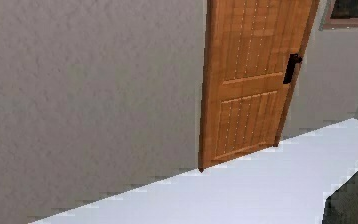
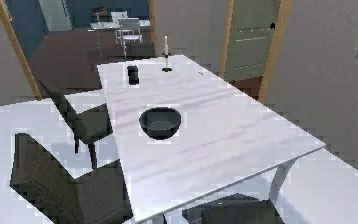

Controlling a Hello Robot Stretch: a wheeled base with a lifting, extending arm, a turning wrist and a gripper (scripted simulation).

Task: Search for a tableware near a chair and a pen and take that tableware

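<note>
**Bowl (image 2: 159,123) alone mid-worktop, chairs cut off around it**

And there it is: one dark, round bowl, sitting in the middle of the long white worktop (image 2: 237,125) in the arm side view, well in from both long edges.

From the bowl, up at 11 o'clock, one small dark upright cylinder stands near the far end, too small to name. At 12 o'clock stands one thin upright stick on a dark base (image 2: 166,66), candle-like, though that is hard to be sure of. Whether either is the pen, I cannot tell.

Chairs now, and I count three dark ones at the worktop. The first chair (image 2: 84,120) is at 9 o'clock of the bowl, just beside the worktop's edge. The second chair (image 2: 57,185) is at 7 o'clock, its lower part cut by the bottom edge. The third chair (image 2: 232,212) is at 5 o'clock with just its top showing.

Through the doorway at the view's 11 o'clock stands some pale-legged furniture (image 2: 122,28), too small to count. One pale door (image 2: 252,35) is at 1 o'clock.

Over to the forward view: one wooden door (image 1: 252,80) with a dark handle (image 1: 292,68), set in a grey wall (image 1: 87,90). At 5 o'clock, a dark shape (image 1: 352,205) is cut off by the corner and cannot be named.

As for the gripper, I cannot tell its state.
</note>
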